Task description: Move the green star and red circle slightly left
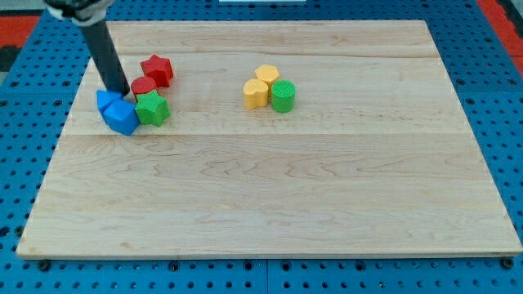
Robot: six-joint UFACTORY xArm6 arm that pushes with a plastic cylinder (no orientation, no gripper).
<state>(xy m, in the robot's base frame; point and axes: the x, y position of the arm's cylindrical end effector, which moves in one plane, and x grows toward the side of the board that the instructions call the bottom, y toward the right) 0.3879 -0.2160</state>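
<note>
The green star lies at the view's upper left of the wooden board. The red circle touches its top edge. My tip stands just left of the red circle, above the two blue blocks that sit against the green star's left side. The rod rises from the tip toward the view's top left.
A red star lies just above the red circle. Two yellow blocks and a green cylinder cluster at the view's upper middle. A blue pegboard surrounds the board.
</note>
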